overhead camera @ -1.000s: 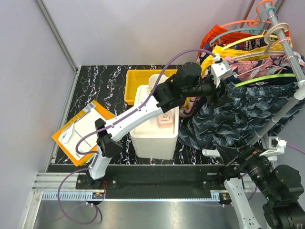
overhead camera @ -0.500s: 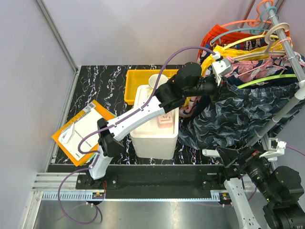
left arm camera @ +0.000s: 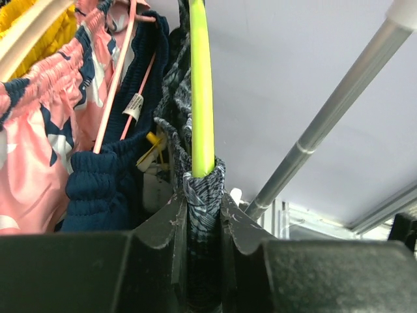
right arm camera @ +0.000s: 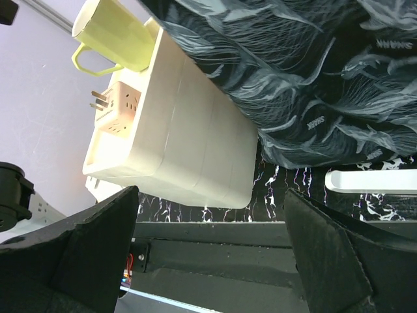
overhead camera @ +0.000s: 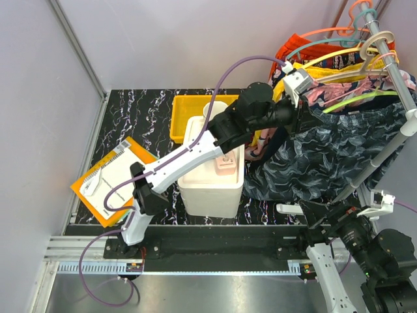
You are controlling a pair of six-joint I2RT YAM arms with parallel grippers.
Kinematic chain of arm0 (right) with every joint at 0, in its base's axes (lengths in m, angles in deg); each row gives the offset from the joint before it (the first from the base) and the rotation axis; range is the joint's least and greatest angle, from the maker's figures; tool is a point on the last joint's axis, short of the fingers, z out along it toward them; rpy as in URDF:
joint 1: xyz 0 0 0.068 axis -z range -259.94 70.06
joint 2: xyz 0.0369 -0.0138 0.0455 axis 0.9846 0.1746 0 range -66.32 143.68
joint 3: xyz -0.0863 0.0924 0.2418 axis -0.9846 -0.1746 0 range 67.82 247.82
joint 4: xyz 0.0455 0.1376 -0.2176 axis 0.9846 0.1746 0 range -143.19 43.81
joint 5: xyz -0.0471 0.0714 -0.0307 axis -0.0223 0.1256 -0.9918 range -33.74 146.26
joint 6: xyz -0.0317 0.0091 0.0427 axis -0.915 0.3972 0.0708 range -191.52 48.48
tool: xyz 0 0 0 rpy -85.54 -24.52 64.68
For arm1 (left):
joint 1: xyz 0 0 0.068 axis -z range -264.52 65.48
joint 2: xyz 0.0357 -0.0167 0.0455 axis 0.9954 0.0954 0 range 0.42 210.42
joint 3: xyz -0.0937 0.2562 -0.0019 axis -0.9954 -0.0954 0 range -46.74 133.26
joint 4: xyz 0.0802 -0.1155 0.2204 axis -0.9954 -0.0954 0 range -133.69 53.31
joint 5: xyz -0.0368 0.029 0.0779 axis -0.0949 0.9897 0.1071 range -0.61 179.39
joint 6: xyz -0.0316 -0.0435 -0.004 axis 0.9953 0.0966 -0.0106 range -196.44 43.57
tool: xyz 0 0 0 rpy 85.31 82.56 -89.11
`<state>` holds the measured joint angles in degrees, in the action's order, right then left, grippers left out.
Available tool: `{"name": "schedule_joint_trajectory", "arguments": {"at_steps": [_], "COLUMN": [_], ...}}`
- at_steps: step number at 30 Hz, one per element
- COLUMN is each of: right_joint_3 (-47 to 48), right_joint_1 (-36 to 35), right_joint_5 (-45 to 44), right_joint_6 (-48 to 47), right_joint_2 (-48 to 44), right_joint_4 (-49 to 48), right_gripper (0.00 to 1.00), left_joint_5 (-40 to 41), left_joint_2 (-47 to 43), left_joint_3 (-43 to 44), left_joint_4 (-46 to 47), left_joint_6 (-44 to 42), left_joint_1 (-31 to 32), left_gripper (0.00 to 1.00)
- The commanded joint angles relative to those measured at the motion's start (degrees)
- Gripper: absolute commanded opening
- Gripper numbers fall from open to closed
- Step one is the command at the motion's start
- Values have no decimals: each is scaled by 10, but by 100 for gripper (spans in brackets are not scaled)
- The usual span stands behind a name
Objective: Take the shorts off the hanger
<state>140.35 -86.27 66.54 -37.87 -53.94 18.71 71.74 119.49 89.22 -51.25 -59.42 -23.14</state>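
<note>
Left gripper [left arm camera: 202, 215] has both fingers pinched tight on the waistband of the charcoal cloth shorts with the pale grey wavy marbled print [left arm camera: 203, 189], right where the lime-green plastic hanger [left arm camera: 201, 91] runs into the band. The fingertips are buried in the fold, so I can't tell how much cloth they've got. The hanger's hook end is cut off at the top of the left wrist view.

Just left of the hanger there are the plain dark navy cloth shorts [left arm camera: 107, 189] on a thin pink hanger [left arm camera: 120, 85], then a pink-and-navy floral pair [left arm camera: 39, 124] (from above, the navy pair is lost in the bundle). Right of the green hanger a grey metal rail [left arm camera: 332, 117] slants past, apart from it, with bare wall between.

From above, the charcoal pair hangs below the green hanger, with the rail crossing in front of its right part. A white plastic bin [overhead camera: 212, 176] sits below and left of the hanger. The shorts' lower left corner comes right up beside the bin; touching or not, can't say.

Right gripper [right arm camera: 212, 215] sits well below the hanger, fingers spread wide with nothing between them. Its camera only catches the lower part of the shorts. A strip of black marbled tabletop [overhead camera: 257, 212] shows bare below the hem.
</note>
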Motion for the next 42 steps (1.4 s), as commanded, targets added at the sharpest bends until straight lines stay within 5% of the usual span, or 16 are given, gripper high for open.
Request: {"name": "schedule_joint_trajectory", "arguments": {"at_steps": [1,19,42], "right_joint_3": [9,14,96], "right_joint_1": [2,2,3], "right_joint_5": [-14,-12,-31], "right_joint_6": [-12,-17,-65], "right_joint_2": [19,29,101], "right_joint_4": [-11,-15,-33], "right_gripper": [100,100,100], "left_joint_5": [3,-18,-13], "left_joint_2": [-65,-104,-309], "left_joint_3": [47,57,-324], "left_joint_4": [52,66,206], "left_joint_6": [41,62,67], "left_joint_1": [-2,-2,-3], "left_gripper": [0,0,0]}}
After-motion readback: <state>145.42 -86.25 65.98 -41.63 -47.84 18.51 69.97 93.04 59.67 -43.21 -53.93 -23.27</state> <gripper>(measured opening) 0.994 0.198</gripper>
